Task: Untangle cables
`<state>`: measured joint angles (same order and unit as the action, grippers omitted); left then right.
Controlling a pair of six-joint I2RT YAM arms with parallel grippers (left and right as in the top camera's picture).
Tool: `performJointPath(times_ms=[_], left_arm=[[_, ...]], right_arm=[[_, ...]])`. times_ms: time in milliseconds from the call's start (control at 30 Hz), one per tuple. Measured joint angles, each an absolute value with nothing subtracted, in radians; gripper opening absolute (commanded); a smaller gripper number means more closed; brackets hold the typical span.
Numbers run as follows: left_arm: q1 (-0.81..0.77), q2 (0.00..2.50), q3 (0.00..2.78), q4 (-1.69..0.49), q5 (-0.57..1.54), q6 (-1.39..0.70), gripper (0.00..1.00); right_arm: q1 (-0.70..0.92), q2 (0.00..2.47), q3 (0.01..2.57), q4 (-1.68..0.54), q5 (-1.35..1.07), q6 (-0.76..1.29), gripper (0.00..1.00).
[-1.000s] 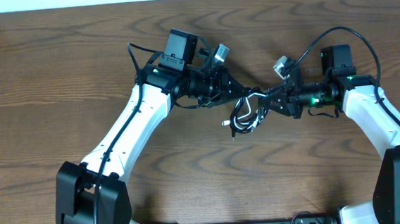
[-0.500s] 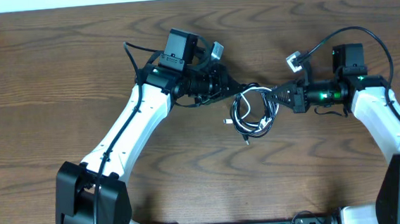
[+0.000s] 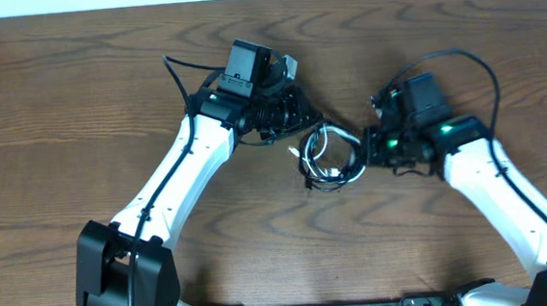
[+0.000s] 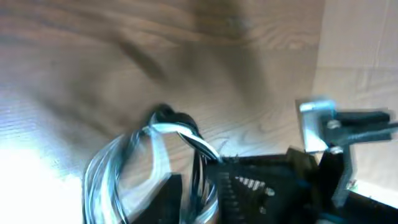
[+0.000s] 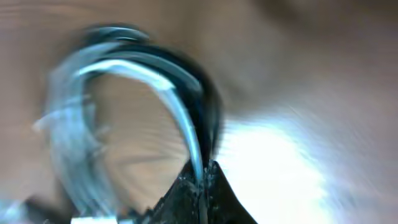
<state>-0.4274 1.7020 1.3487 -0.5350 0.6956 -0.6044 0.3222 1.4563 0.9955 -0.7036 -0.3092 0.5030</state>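
At mid-table the right gripper (image 5: 204, 175) pinches the cables (image 3: 330, 159); blur hides whether the left gripper (image 3: 302, 124) grips them.

The counter (image 3: 58, 110) is brown wood with a dark streaked grain, smooth and faintly shiny; it throws back pale glare in both wrist views. The cables (image 3: 334, 156) have smooth, slightly glossy plastic jackets, one black and one white. The arm shells (image 3: 174, 174) are smooth white plastic with matt black joints. The right claw (image 5: 202, 180) has matt black fingers. A bracket (image 4: 314, 124) at the left wrist looks like dull grey metal.
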Motion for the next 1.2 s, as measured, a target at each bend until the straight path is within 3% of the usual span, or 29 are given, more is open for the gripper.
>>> performJointPath(times_ms=[100, 167, 433, 567, 800, 1200], left_arm=[[-0.427, 1.702, 1.349, -0.564, 0.668, -0.583, 0.57], [-0.427, 1.702, 1.349, -0.58, 0.647, -0.575, 0.59], [-0.43, 1.702, 1.349, -0.631, 0.603, -0.469, 0.59], [-0.443, 1.703, 1.349, -0.649, 0.598, -0.398, 0.59], [-0.508, 1.78, 1.349, -0.623, 0.574, -0.306, 0.52], [-0.654, 2.03, 1.348, -0.361, 0.516, -0.22, 0.45]], right_arm=[[0.356, 1.458, 0.994, -0.737, -0.169, 0.592, 0.01], [0.356, 1.458, 0.994, -0.736, -0.12, 0.623, 0.01], [0.352, 1.458, 0.994, -0.745, -0.063, 0.688, 0.02], [0.309, 1.458, 0.994, -0.761, -0.053, 0.695, 0.15], [0.1, 1.458, 0.994, -0.768, -0.118, 0.598, 0.37], [0.023, 1.458, 0.994, -0.815, -0.173, 0.466, 0.39]])
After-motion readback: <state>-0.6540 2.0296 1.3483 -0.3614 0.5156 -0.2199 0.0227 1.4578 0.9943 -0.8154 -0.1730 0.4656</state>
